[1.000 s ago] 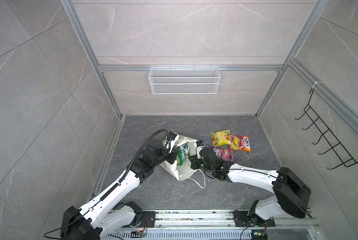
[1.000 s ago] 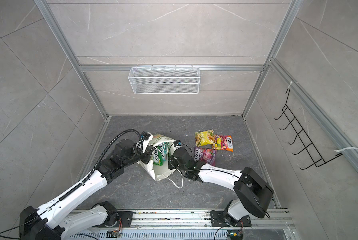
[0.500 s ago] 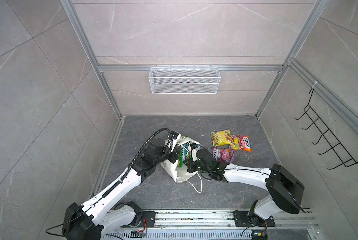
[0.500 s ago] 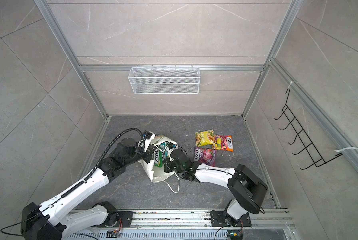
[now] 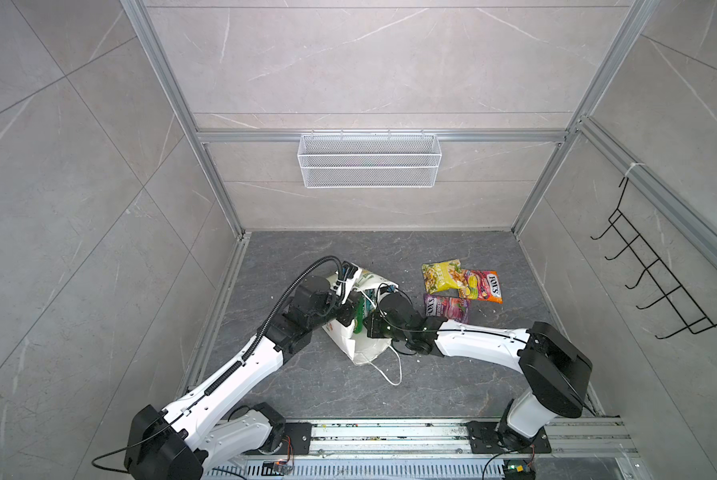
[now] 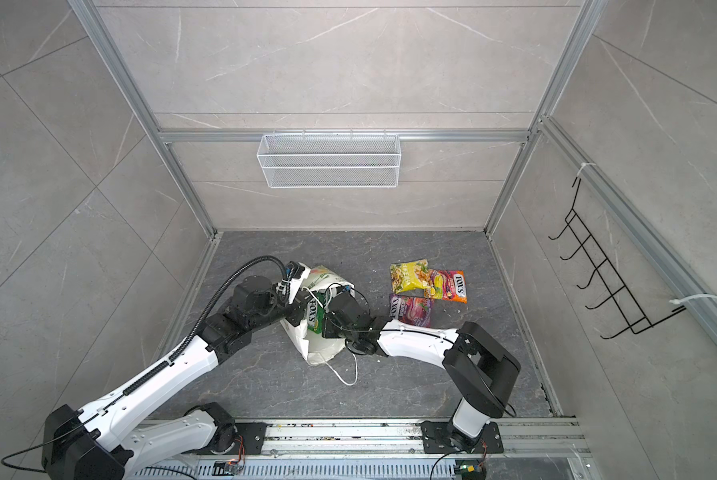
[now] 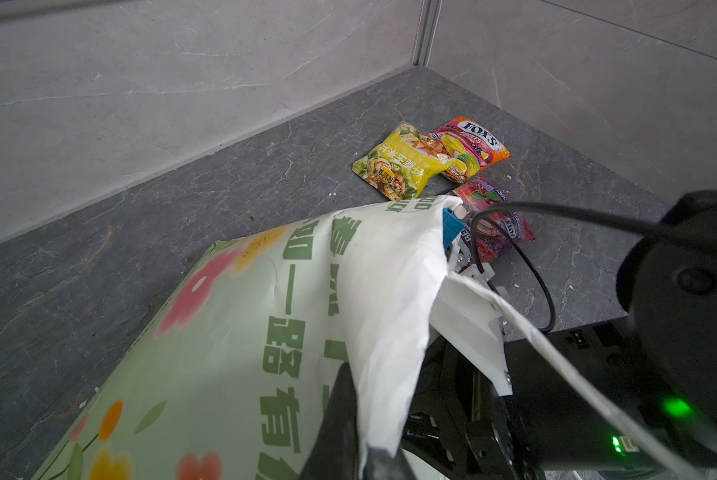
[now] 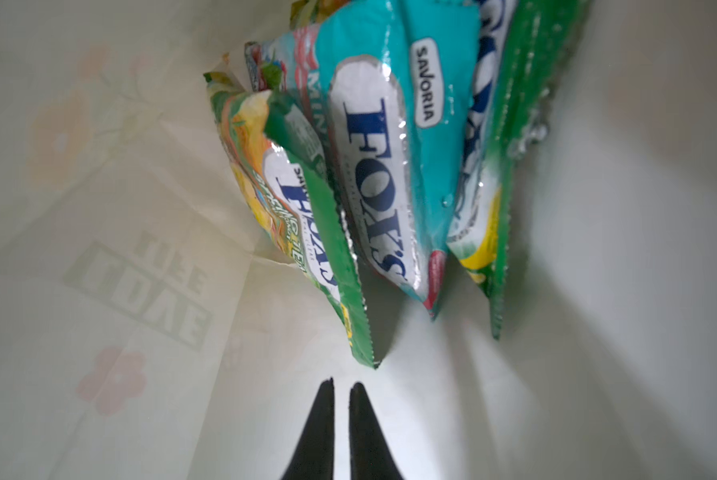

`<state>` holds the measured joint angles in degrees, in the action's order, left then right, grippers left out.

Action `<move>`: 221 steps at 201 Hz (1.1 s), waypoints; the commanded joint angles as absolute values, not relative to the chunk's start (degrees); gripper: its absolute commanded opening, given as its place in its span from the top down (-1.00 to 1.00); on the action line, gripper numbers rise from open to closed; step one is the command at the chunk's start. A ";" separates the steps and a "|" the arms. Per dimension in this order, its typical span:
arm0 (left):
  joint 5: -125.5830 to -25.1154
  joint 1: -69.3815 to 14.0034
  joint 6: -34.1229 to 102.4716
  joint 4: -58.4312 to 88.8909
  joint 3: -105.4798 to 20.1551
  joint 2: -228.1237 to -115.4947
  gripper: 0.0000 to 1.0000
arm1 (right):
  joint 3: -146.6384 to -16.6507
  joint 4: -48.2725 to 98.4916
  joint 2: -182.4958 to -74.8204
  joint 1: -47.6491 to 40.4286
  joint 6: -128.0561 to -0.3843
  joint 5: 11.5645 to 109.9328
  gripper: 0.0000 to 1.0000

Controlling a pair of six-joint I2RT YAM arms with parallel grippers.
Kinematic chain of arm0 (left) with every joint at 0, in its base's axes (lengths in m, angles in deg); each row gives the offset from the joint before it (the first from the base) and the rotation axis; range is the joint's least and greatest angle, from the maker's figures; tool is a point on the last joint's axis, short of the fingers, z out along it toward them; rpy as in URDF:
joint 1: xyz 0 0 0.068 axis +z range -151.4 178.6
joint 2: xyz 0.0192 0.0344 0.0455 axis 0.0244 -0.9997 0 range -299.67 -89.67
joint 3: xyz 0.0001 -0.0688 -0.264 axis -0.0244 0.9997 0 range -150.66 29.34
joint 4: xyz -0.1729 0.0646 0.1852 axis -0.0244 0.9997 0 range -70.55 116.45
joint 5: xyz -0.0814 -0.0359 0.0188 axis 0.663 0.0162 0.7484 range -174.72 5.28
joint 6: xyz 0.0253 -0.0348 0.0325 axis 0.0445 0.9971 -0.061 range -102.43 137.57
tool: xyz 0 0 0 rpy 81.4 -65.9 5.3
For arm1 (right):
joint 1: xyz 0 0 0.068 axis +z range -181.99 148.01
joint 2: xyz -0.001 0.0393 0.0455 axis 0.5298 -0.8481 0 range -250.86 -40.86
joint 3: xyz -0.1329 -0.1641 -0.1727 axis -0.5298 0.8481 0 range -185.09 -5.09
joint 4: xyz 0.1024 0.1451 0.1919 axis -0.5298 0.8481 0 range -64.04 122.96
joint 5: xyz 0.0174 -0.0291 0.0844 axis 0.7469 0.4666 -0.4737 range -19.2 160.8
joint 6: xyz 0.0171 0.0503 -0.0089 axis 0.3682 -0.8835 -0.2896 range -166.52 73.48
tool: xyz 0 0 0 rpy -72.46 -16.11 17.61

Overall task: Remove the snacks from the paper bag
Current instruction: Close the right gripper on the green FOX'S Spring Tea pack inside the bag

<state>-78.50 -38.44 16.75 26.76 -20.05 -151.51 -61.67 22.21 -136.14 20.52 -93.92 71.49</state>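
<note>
White paper bag [image 5: 362,345] mid-floor, "LOVE LIFE" print. Inside: teal FOX'S SAVORIA packet [image 8: 390,145], green FOX'S packets [image 8: 307,232]. Right of bag: yellow packet [image 5: 442,277], orange-pink FOX'S packet [image 5: 486,286], purple FOX'S packet [image 5: 448,308]. Left gripper [image 7: 365,449] pinching bag rim. Right gripper [image 8: 341,390] inside bag, tips barely parted, empty. Grey stone floor [image 5: 452,386], tiled walls [image 5: 348,62].

The paper bag [image 7: 232,332] is showing matt, creased paper; the packets [image 8: 390,124] are gleaming as glossy plastic; the floor [image 5: 431,257] is looking matt and stony; the basket [image 5: 369,166] is showing white wire mesh.
</note>
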 commanded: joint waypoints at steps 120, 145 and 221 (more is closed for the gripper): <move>-76.36 -39.10 17.56 21.83 -21.02 -149.45 1.00 | -68.81 31.27 -137.66 22.51 -111.04 72.84 0.68; -76.12 -39.28 17.59 21.89 -20.69 -149.38 1.00 | -68.25 26.97 -139.55 22.61 -108.08 74.13 0.64; -76.80 -39.32 16.47 21.61 -20.26 -149.01 1.00 | -68.69 22.55 -142.73 23.60 -96.69 82.27 0.23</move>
